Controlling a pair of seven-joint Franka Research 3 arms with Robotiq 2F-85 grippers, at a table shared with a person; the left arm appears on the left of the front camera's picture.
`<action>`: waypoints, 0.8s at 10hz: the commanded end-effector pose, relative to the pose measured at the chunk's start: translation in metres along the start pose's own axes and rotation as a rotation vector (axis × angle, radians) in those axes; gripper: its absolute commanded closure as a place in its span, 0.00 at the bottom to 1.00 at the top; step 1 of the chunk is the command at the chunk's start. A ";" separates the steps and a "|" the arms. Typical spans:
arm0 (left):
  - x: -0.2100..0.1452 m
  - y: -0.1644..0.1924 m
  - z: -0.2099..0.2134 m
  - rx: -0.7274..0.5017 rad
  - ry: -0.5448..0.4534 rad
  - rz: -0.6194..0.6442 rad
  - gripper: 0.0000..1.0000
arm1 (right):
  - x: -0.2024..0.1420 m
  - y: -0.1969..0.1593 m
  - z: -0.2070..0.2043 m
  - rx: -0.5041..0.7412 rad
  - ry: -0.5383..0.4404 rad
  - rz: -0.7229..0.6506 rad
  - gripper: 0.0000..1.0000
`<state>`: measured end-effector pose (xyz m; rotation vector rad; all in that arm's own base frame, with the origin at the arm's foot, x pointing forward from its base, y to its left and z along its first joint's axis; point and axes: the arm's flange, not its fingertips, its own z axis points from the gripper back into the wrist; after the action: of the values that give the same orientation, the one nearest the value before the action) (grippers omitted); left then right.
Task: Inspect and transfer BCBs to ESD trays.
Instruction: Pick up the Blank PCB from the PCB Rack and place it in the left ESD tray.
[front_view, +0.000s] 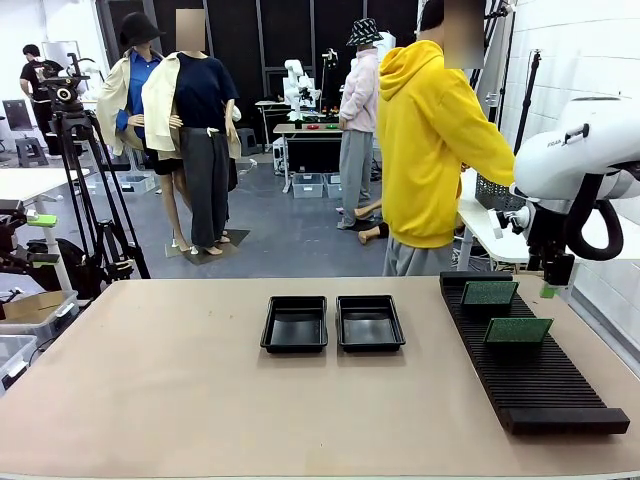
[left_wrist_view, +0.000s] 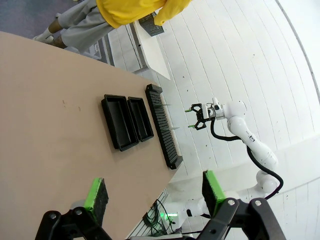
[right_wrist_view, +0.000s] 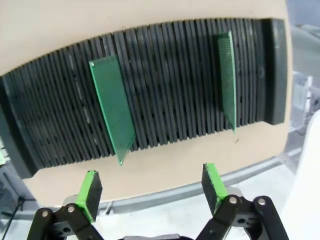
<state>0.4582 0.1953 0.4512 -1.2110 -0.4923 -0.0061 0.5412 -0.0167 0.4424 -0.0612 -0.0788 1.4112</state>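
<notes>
Right wrist view: looks past right gripper (right_wrist_view: 152, 192), spread and empty, onto BCBs (right_wrist_view: 112, 105) leaning in rack (right_wrist_view: 170, 75) slots at the right edge of the table (front_view: 150, 400), handy for an edge pinch. Left wrist view: left gripper (left_wrist_view: 155, 195) likewise spread; ESD trays (front_view: 295, 323) mid-table, seemingly empty.

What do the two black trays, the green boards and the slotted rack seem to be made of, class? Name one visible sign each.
Trays: probably moulded plastic, glossy black; light glints on their floors. Boards: likely circuit-board laminate, matte green, with a fine dotted grain. Rack: seemingly plastic, duller black, ribbed into narrow slots.
</notes>
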 end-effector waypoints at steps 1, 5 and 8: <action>0.000 -0.002 0.001 -0.001 -0.003 0.007 0.00 | -0.003 0.001 -0.007 -0.024 -0.044 0.048 0.00; 0.000 -0.002 0.001 -0.001 -0.003 0.007 0.00 | 0.006 -0.007 -0.011 0.021 -0.042 0.083 0.00; 0.000 -0.002 0.001 -0.001 -0.003 0.007 0.00 | 0.009 -0.001 -0.012 0.009 -0.020 0.064 0.00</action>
<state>0.4582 0.1953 0.4512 -1.2110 -0.4923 -0.0061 0.5456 -0.0074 0.4319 -0.0415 -0.0913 1.4751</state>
